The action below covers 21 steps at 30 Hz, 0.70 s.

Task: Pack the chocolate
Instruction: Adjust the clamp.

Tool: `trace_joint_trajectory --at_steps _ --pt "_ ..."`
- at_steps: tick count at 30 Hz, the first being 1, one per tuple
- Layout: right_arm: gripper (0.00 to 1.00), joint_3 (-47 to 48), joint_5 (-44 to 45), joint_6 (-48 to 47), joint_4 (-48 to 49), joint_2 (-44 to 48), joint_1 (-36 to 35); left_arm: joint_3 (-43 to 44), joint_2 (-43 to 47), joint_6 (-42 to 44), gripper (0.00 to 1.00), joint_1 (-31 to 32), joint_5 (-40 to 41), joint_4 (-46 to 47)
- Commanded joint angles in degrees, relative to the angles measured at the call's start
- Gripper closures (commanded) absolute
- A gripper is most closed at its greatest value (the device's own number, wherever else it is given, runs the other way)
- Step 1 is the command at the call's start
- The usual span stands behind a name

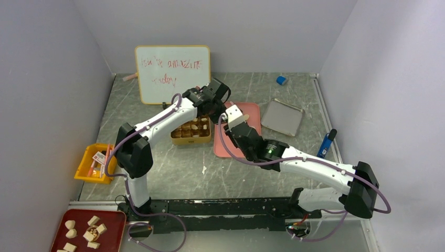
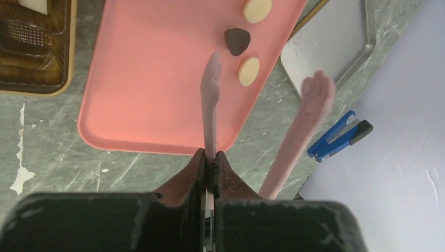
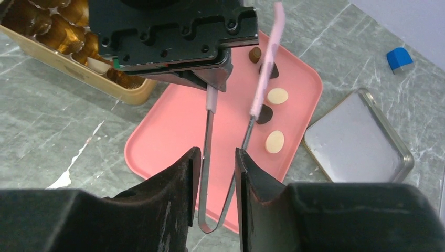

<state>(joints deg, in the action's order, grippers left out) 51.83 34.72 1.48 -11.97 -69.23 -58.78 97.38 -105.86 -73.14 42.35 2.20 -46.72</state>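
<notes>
Several pieces of the chocolate lie on a pink tray [image 2: 152,84]: a tan round [image 2: 257,9], a dark one [image 2: 237,40] and another tan round [image 2: 249,71]. Pink-tipped metal tongs [image 3: 210,173] hang over the tray. My left gripper [image 2: 210,157] is shut on one arm of the tongs [image 2: 211,105], while the other arm [image 2: 307,121] splays free. My right gripper [image 3: 216,157] is open, its jaws standing either side of the tongs' bent metal end. A gold chocolate box [image 1: 191,131] with only some cups filled sits left of the tray.
A metal tray [image 1: 282,116] lies right of the pink tray, with a blue clip-like tool [image 1: 326,143] beyond it. A whiteboard [image 1: 172,73] leans at the back. A yellow bin [image 1: 95,163] and a red tray of beige chunks [image 1: 84,231] sit at the near left.
</notes>
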Motion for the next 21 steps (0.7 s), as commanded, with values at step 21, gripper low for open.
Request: trace_joint_trajectory --at_steps 21 --pt "0.64 -1.7 4.0 -0.7 1.8 -0.4 -3.0 3.5 2.0 -2.4 0.95 3.0 -0.5 0.4"
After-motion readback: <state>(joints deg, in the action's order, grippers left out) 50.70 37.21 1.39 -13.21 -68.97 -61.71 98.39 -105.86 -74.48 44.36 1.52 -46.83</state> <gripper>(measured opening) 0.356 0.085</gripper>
